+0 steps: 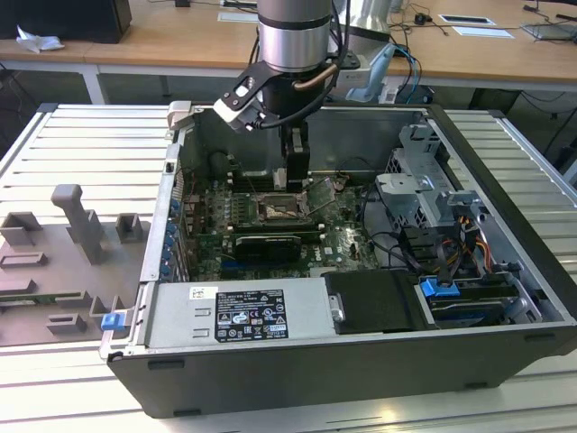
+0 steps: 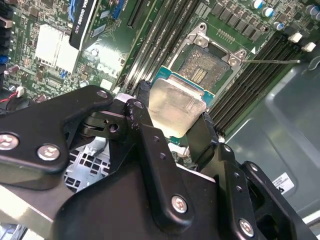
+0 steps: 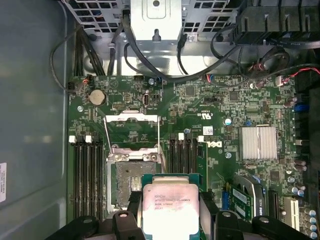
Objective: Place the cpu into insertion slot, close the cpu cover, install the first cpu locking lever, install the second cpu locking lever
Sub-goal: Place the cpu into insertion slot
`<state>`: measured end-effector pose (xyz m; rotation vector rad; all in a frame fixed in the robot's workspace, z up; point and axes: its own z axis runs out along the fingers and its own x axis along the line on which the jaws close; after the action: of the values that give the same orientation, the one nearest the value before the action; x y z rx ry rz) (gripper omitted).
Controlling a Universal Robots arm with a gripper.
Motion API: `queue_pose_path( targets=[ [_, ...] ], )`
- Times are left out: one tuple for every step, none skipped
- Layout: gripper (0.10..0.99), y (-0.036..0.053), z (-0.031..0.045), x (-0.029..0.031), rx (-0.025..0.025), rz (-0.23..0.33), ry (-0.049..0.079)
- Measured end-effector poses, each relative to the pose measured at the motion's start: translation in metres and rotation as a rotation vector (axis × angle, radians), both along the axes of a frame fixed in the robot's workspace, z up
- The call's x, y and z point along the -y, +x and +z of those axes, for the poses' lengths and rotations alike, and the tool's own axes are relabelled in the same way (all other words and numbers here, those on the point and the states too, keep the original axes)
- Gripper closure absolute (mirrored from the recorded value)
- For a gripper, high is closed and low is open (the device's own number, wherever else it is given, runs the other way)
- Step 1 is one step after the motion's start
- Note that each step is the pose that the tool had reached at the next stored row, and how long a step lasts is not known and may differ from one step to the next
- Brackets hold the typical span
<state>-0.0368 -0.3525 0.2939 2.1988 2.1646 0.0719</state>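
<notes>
First wrist view: claw (image 3: 172, 221) clamped on the cpu (image 3: 170, 207) by two opposite edges, chip held over the motherboard (image 3: 220, 105) just beside the bare insertion slot (image 3: 129, 182). cpu cover (image 3: 131, 127) stands flipped open beyond the slot.

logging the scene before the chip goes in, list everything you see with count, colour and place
computer case: one, black, open on the table
table: one, grey slatted metal
motherboard: one, green, inside the case
cpu: one, silvery top, held above the board
insertion slot: one, dark, empty
cpu cover: one, silvery, swung open
memory slots: two banks, black, flanking the slot
heatsink: one, silver, on the board
expansion card: one, black, on the board
power supply: one, silver, inside the case
gripper: one, black, shut on the cpu
</notes>
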Motion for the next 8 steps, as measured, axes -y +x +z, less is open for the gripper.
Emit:
queue_pose_path(
  targets=[
    [0.545, 0.0000, -0.0029, 0.0000, 0.0000, 0.000, 0.000],
    [0.545, -0.0001, -0.0068, -0.0002, 0.0000, 0.000, 0.000],
    [0.545, -0.0001, -0.0086, -0.0004, 0.0000, 0.000, 0.000],
    [0.545, -0.0002, -0.0105, -0.0009, 0.0000, 0.000, 0.000],
    [0.545, -0.0001, -0.0129, -0.0015, 0.0000, 0.000, 0.000],
    [0.545, 0.0000, -0.0149, -0.0018, 0.0001, 0.001, 0.000],
    [0.545, 0.0000, -0.0174, -0.0021, 0.0000, 0.001, 0.001],
    [0.545, 0.0000, -0.0186, -0.0022, 0.0000, 0.001, 0.002]
  ],
)
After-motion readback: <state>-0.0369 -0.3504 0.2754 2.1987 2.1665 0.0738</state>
